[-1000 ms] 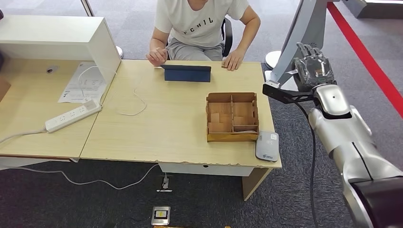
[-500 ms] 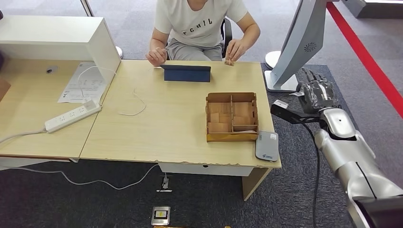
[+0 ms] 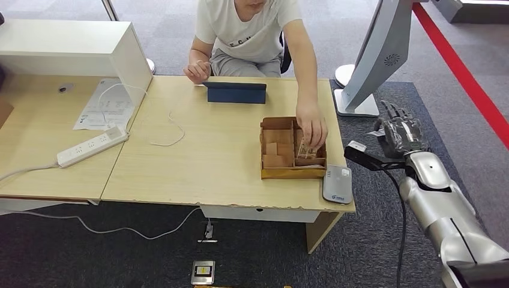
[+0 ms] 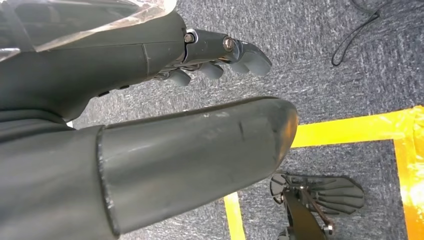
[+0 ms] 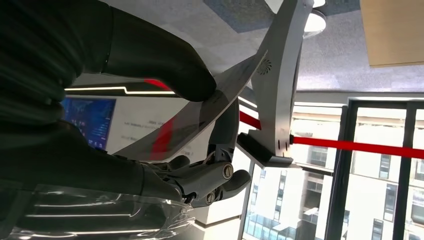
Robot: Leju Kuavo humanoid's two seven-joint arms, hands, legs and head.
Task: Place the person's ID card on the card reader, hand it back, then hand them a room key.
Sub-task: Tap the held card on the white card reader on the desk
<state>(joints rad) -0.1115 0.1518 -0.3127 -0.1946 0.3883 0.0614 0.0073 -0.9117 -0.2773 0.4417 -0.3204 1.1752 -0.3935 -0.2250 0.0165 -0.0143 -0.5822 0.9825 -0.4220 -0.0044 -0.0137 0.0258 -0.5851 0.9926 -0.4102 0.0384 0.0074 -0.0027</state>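
Card reader (image 3: 337, 183), a flat pale grey pad with rounded corners, lies at the near right corner of the long light-wood bench (image 3: 210, 156), just beside the front right corner of a brown partitioned wooden box (image 3: 293, 173). On the bench's far left stands a white box-shaped shelf unit (image 3: 66, 51). Off the right end, on the grey carpet, a tall white leaning kiosk panel (image 3: 375, 48) rises from its base.

A person in a white T-shirt (image 3: 252, 30) sits at the far side. One of their arms stretches across the bench, and that hand (image 3: 313, 129) reaches down into the box's right-hand compartments among the small tan cards; whether it holds one I cannot tell.

The robot's silver right arm (image 3: 444, 210) comes up beyond the bench's right edge. Its dark right hand (image 3: 401, 127) is raised beside the kiosk base, fingers (image 3: 393, 111) released and holding nothing. The left hand (image 4: 150, 65) hangs over carpet marked with yellow tape (image 4: 350, 127), also empty and loosely released.

A dark blue folded tablet case (image 3: 235, 92) stands before the person; a white power strip (image 3: 92, 146) and printed papers (image 3: 105, 105) lie left.
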